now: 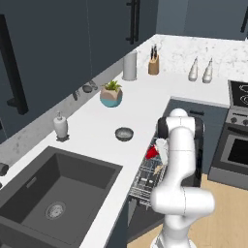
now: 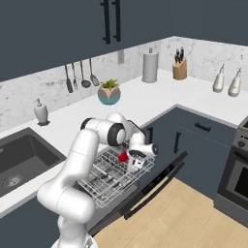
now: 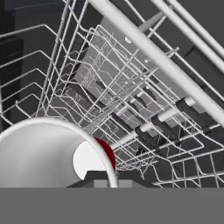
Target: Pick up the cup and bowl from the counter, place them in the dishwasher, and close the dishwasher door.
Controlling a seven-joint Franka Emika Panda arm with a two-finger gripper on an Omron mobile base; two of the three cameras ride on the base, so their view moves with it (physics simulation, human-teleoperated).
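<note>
Reaching down over the pulled-out wire rack (image 2: 114, 177) of the dishwasher (image 1: 145, 186), I judge myself roughly a third of the way through the job. Its door (image 2: 155, 186) hangs fully lowered in front of the cabinets, so closing it is the last step. On the counter (image 1: 145, 104) the bowl (image 1: 124, 133) sits untouched, near the front edge between the sink (image 1: 53, 193) and the rack, and needs fetching next. My gripper (image 2: 134, 163) holds the cup (image 2: 123, 156) just above the rack wires; I judge it not yet released. From the base cameras the cup is a small red shape against my wrist, and the bowl appears in the left one. My hand camera looks instead straight into the cup's white inside (image 3: 39, 153), with a sliver of red wall, and the rack's tines close beneath.
</note>
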